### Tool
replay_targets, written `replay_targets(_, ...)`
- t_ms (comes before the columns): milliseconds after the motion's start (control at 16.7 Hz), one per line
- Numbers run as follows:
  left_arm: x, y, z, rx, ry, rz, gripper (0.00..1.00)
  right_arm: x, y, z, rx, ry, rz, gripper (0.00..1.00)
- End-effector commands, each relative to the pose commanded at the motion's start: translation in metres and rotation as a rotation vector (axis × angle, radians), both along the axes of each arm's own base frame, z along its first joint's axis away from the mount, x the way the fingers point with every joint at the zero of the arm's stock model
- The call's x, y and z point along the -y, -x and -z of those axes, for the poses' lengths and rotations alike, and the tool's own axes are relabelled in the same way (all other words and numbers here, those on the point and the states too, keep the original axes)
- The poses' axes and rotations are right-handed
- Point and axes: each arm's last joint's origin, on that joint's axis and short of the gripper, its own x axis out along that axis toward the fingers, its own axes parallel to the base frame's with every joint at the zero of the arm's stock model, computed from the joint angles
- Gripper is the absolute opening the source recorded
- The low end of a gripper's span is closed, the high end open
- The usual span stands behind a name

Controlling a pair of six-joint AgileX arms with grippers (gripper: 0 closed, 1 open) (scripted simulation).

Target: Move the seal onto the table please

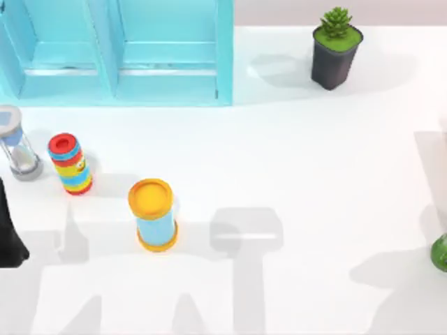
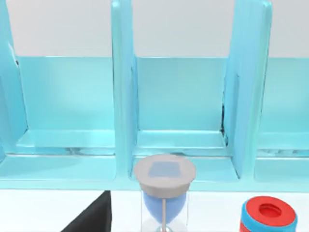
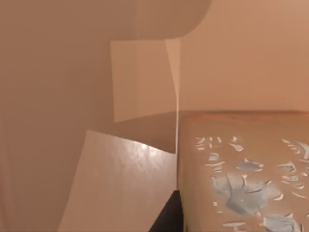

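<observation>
Seal: a tan, wood-like block with flat faces and a flecked pale mark on one face. It sits very close to the right wrist camera, and I cannot tell where it lies relative to the shelf.
Right hand: judged to be right up against the seal. Whether it is apart, together or clamped, I cannot tell.
Handling: probably stiff, light and sturdy. The smooth faces may slip, so hold it squarely across two opposite flat sides and keep off the bevelled corners.
Shadow: a blocky shadow falls on the worktop, well in front of the shelf's right end. This may mean the seal is held above that spot.
Yellow-topped can: upright, in front of the shelf and left of the shadow. It is the nearest thing a set-down could knock.
Red-topped can: upright, in front of the shelf's left part.
Hourglass: just in front of the shelf's left end.
Left arm: parked in front of the shelf's left end, beyond the hourglass. I cannot tell the state of its hand.
Plant: right of the shelf and well apart from it.
</observation>
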Motion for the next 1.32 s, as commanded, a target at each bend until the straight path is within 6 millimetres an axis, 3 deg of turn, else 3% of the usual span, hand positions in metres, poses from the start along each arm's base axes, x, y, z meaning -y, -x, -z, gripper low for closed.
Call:
replay_targets(360, 0.0, 0.0, 0.0, 0.0, 0.0, 0.0, 1.0, -0.001, 0.001, -0.004, 0.0, 0.005, 0.011, 0.0)
replay_targets(600, 0.0, 0.0, 0.0, 0.0, 0.0, 0.0, 1.0, -0.012, 0.009, -0.046, -0.002, 0.042, 0.099, 0.0)
replay_targets(1020, 0.0, 0.0, 0.0, 0.0, 0.0, 0.0, 1.0, -0.079, 0.017, -0.135, 0.013, 0.06, 0.156, 0.0)
replay_targets(1200, 0.0, 0.0, 0.0, 0.0, 0.0, 0.0, 1.0, -0.114, 0.012, -0.153, 0.026, 0.036, 0.093, 0.0)
replay_targets(1320, 0.0, 0.0, 0.0, 0.0, 0.0, 0.0, 1.0, -0.135, 0.006, -0.154, 0.021, 0.017, 0.04, 0.0)
